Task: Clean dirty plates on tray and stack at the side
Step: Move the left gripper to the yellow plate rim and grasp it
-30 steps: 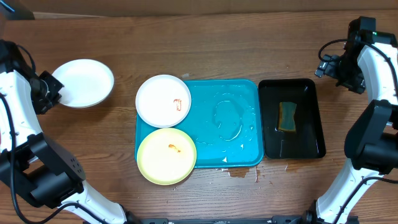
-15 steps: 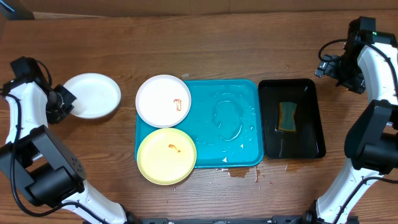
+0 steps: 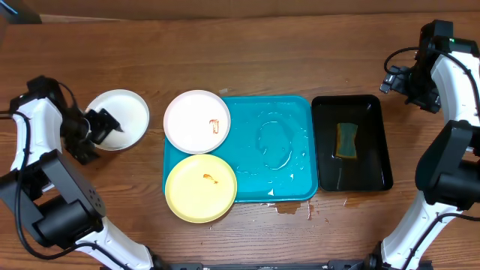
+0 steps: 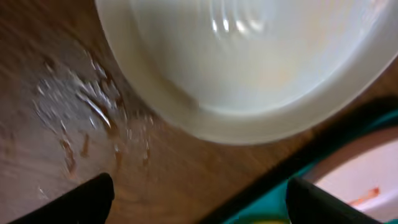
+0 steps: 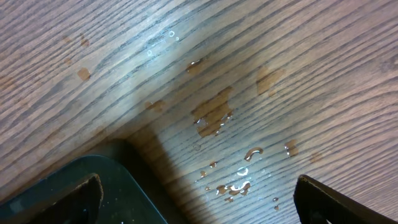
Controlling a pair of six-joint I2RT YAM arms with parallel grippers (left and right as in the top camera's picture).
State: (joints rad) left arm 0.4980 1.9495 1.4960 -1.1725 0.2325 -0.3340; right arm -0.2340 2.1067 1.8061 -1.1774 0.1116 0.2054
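A clean white plate (image 3: 124,118) lies on the wood left of the turquoise tray (image 3: 277,161). My left gripper (image 3: 99,129) stands open at its left rim. In the left wrist view the plate (image 4: 249,62) lies beyond the spread fingertips (image 4: 81,199), with wood and the turquoise tray's edge between them. A white plate with a red smear (image 3: 196,121) sits on the tray's upper-left corner. A yellow-green plate with an orange smear (image 3: 201,187) sits on its lower-left corner. My right gripper (image 3: 391,79) is open above the table at the far right, with its fingers (image 5: 348,202) wide apart over wet wood.
A narrow black tray (image 3: 371,120) stands right of the turquoise tray and holds a sponge (image 3: 346,140). Its corner (image 5: 93,193) shows in the right wrist view. Water lies in the turquoise tray and in drops on the table (image 3: 289,208).
My left gripper carried the clean white plate rightward toward the tray, then opened and let it go. The right arm has not moved.
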